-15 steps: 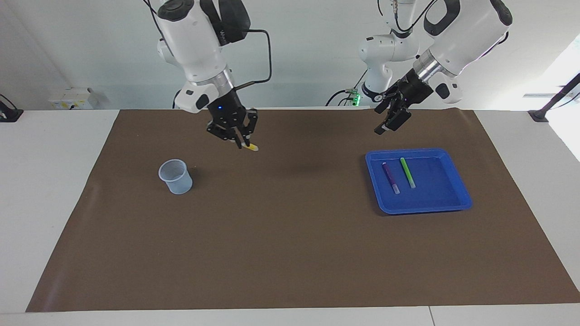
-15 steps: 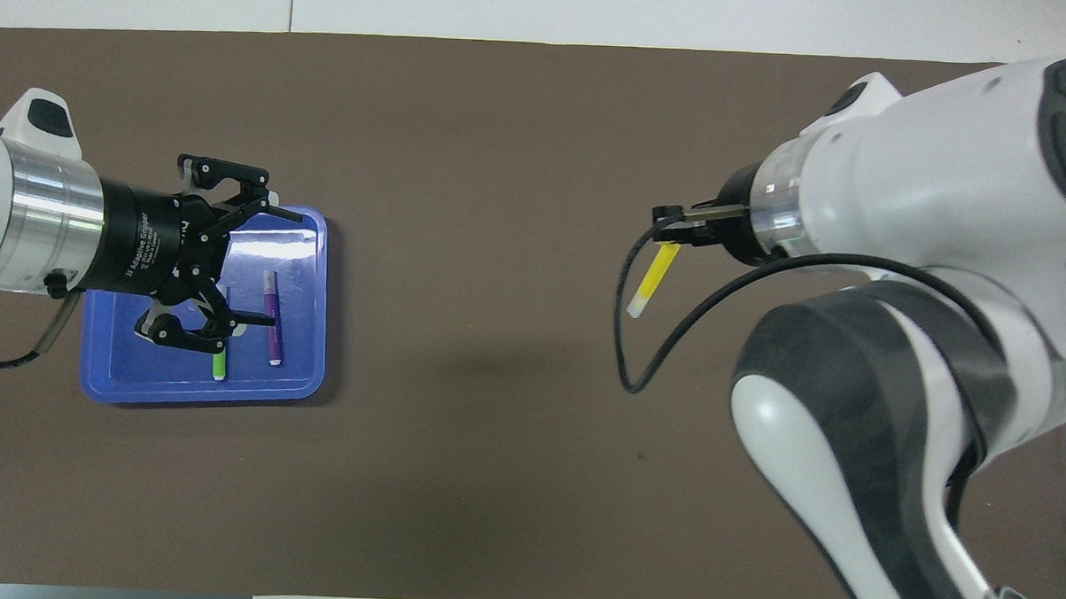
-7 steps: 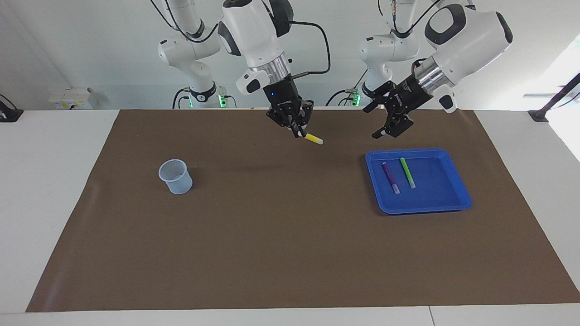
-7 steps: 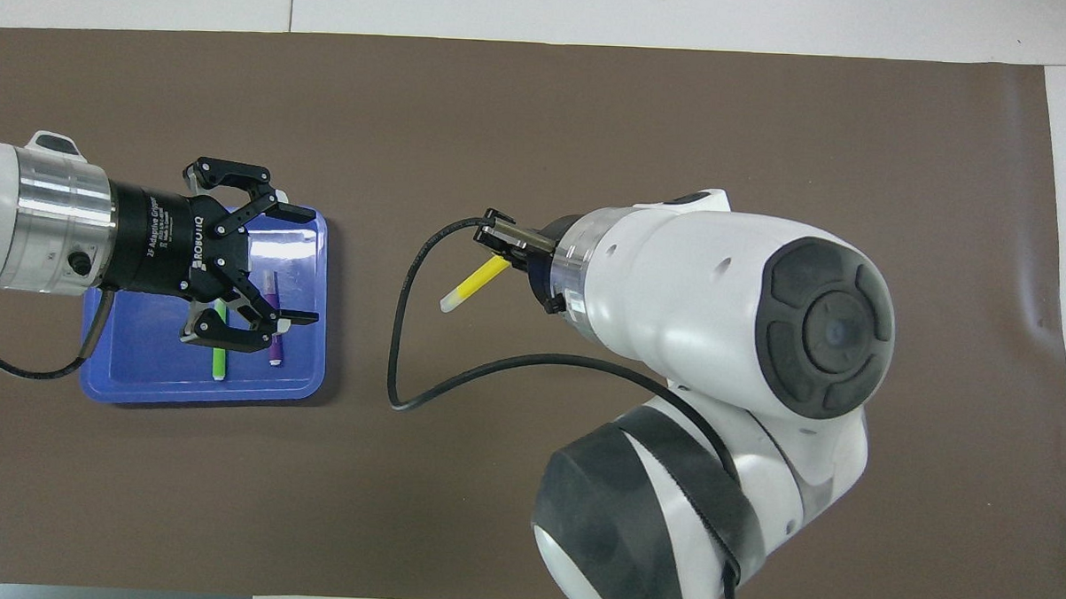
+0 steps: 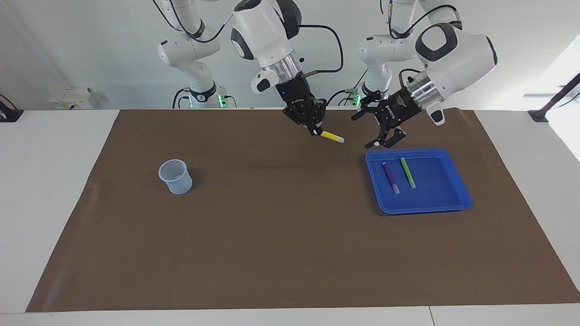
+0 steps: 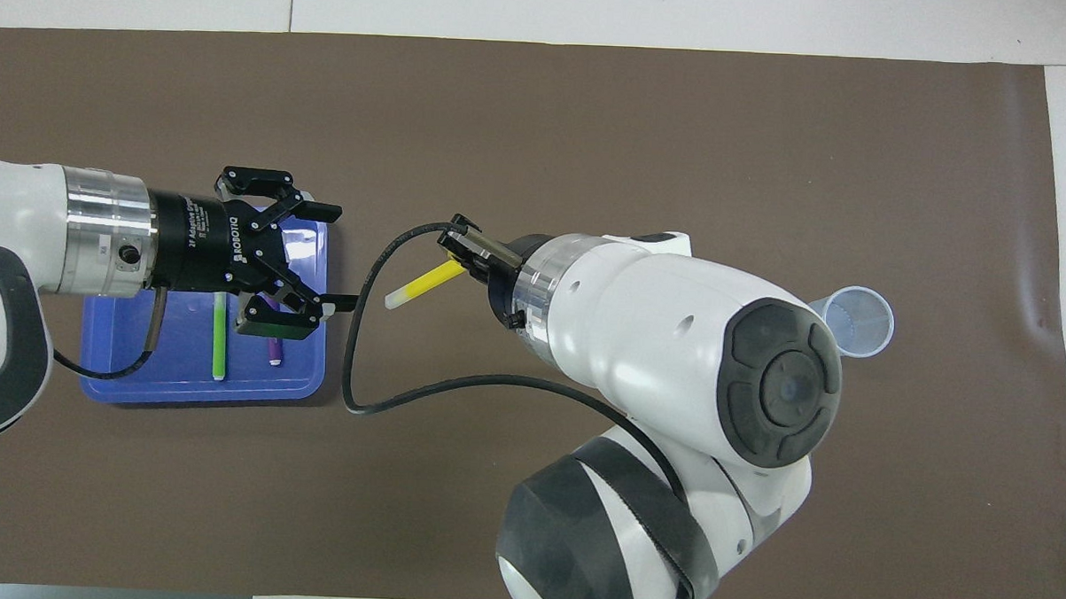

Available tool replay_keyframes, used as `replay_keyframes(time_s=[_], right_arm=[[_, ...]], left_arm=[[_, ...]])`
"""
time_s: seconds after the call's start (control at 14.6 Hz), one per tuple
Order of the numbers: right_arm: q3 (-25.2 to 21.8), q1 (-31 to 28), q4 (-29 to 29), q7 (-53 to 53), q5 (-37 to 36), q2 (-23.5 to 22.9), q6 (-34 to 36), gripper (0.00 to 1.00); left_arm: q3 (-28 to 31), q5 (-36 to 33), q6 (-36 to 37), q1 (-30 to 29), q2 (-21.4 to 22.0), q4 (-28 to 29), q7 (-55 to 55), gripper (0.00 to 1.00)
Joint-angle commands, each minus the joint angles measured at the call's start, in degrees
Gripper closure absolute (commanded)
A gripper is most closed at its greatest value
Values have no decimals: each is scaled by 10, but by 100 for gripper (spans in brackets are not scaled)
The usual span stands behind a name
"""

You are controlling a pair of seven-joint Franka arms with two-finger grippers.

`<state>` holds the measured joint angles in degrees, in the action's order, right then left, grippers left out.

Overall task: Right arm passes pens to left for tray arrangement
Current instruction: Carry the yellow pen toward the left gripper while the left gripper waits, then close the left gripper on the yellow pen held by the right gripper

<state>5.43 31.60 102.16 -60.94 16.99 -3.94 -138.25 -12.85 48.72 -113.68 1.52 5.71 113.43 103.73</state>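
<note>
A brown mat (image 5: 290,235) covers the table, and the blue tray (image 5: 457,194) sits toward the left arm's end of it. Up in the air beside the tray, the right gripper (image 5: 313,130) is clamped on the yellow pen (image 5: 332,137), whitish end pointing at the tray. The left gripper (image 5: 379,131) hangs spread wide over the tray's edge, apparently not touching the pen. The purple pen (image 5: 390,177) and green pen (image 5: 407,172) lie side by side inside the tray. A translucent cup (image 5: 175,176) stands well apart from it.

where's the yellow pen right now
The yellow pen is up in the air over the brown mat, held in the right end effector, pointing toward the open left end effector.
</note>
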Motion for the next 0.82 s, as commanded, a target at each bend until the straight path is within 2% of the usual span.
replay_keyframes(time_s=[0.0, 0.14, 0.62, 0.76], right_arm=[[-2, 13, 29, -15, 17, 17, -18, 100], [-1, 19, 36, -16, 18, 18, -27, 100], [-2, 18, 41, -16, 18, 19, -37, 100], [-2, 18, 42, -16, 18, 19, -38, 100]], left_arm=[[4, 11, -32, 34, -3, 16, 22, 0], [4, 9, -53, 38, -4, 16, 40, 0], [2, -1, -51, 75, 2, 29, 43, 0], [2, -9, -47, 76, 3, 30, 43, 5]])
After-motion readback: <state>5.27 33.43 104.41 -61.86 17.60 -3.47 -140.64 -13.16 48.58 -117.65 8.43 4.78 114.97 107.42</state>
